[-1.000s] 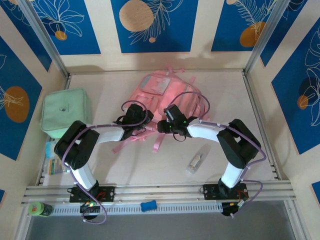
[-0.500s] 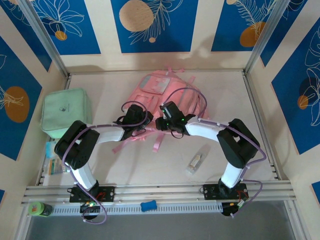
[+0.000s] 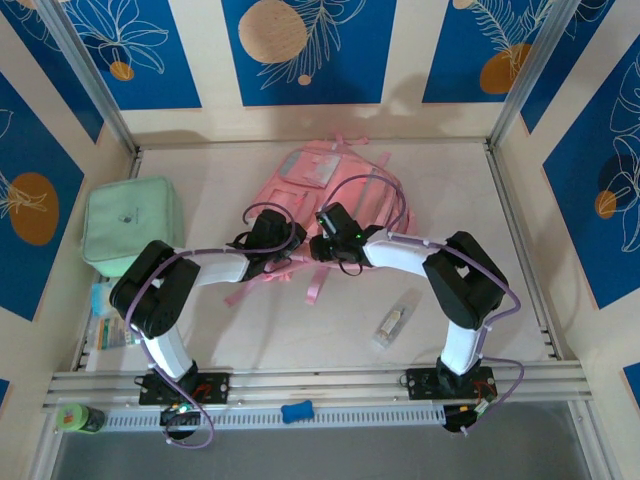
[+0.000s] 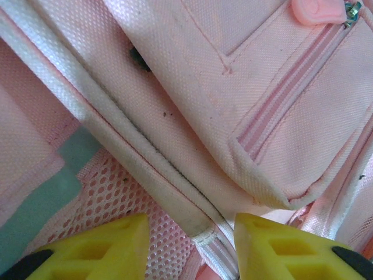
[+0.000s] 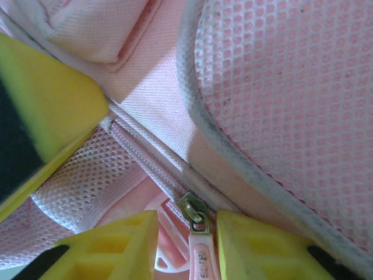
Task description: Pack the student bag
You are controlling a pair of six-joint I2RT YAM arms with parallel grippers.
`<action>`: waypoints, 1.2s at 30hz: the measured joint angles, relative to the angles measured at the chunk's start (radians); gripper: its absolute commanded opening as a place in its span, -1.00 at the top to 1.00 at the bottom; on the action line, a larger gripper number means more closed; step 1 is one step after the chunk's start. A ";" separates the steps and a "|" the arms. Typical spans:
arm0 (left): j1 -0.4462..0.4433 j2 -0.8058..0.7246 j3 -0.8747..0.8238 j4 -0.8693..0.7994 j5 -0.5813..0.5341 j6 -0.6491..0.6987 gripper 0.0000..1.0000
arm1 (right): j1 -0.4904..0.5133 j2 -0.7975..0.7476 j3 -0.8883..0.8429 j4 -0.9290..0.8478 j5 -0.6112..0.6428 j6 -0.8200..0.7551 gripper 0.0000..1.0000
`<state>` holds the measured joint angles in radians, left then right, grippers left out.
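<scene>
The pink student bag [image 3: 322, 185] lies flat at the back middle of the table, straps trailing toward me. Both grippers meet at its near edge. My left gripper [image 3: 296, 250] [image 4: 192, 248] is open, its yellow fingers [image 4: 87, 251] astride a white piped seam [image 4: 145, 169] beside pink mesh, without pinching it. My right gripper [image 3: 319, 248] [image 5: 187, 245] is open too, narrowly. The brass zip slider [image 5: 193, 210] and its pink pull tab [image 5: 201, 254] sit between the right fingers. The tab lies against the right-hand finger, with a gap on the other side. A yellow finger [image 5: 46, 105] of the left gripper shows at the upper left of the right wrist view.
A mint-green soft case [image 3: 132, 222] lies at the left. A clear tube [image 3: 395, 322] rests on the table in front of the right arm. Small items [image 3: 105, 318] lie along the left edge. A blue piece [image 3: 297, 411] and a green bottle [image 3: 80, 418] sit at the front rail.
My right gripper has slid left along the bag's near edge, toward the left gripper. The left arm has stayed put.
</scene>
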<state>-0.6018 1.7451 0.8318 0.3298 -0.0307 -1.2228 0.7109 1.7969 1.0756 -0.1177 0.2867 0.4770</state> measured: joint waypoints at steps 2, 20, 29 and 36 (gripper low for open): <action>0.000 0.001 0.000 0.000 0.000 0.000 0.14 | 0.003 -0.002 0.000 -0.009 0.012 0.012 0.25; 0.011 0.035 0.005 0.020 0.003 -0.001 0.14 | 0.008 0.007 0.021 -0.045 0.001 0.138 0.28; 0.013 0.039 0.005 0.027 0.004 -0.001 0.14 | 0.008 0.000 0.055 -0.108 -0.028 0.204 0.38; 0.013 0.043 0.005 0.032 0.004 -0.002 0.15 | 0.001 -0.023 0.054 -0.122 -0.031 0.231 0.33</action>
<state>-0.5892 1.7882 0.8364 0.3622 -0.0269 -1.2251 0.7120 1.7741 1.1297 -0.2398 0.2562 0.7082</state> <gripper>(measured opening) 0.428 0.318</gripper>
